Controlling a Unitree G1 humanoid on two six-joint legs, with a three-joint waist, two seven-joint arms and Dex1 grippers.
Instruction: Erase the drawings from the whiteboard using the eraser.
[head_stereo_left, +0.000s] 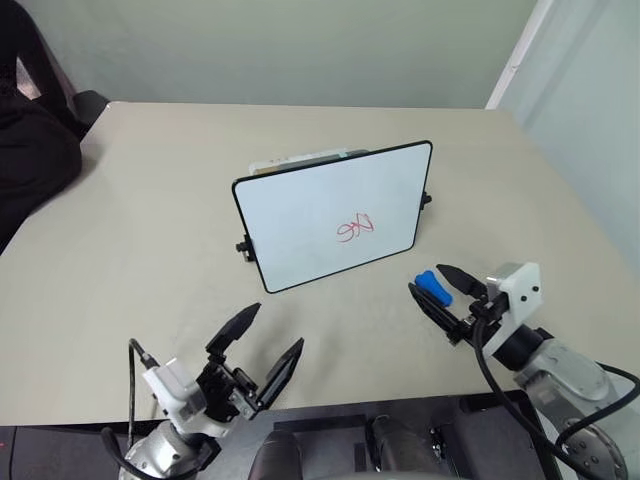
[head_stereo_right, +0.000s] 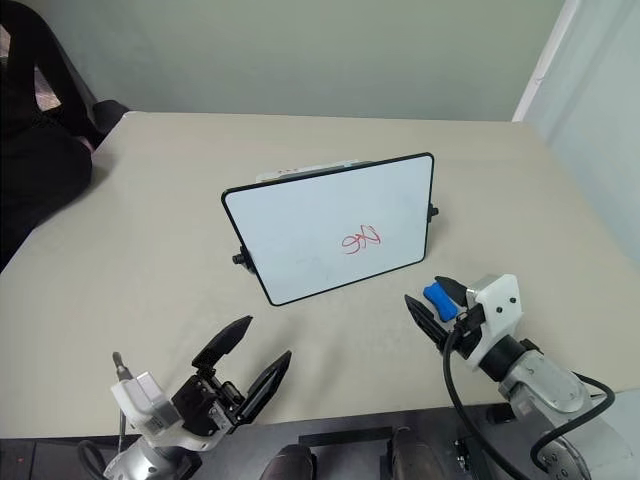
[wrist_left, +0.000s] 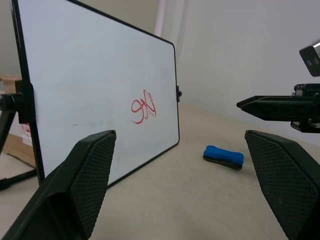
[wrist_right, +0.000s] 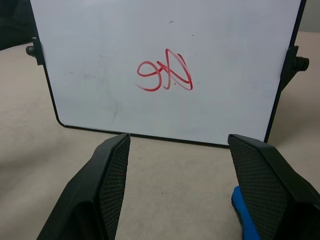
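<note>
Both black grippers, left (head_stereo_left: 255, 350) and right (head_stereo_left: 440, 290), hover with jaws spread and empty over the smooth beige table (head_stereo_left: 130, 240), the small blue eraser (head_stereo_left: 434, 286) lying by the right one, before the propped black-framed whiteboard (head_stereo_left: 320, 200) bearing looping red drawings (head_stereo_left: 355, 229)

The whiteboard (head_stereo_left: 330, 215) has a white face and a thin black frame, with small black knobs at the sides. The drawings (head_stereo_left: 355, 229) on it are red looping strokes. The eraser (wrist_left: 223, 156) is bright blue with a dark underside. The table (head_stereo_left: 130, 250) is plain beige. The fingers (wrist_right: 107, 185) have black pads with a fine dotted texture.
</note>
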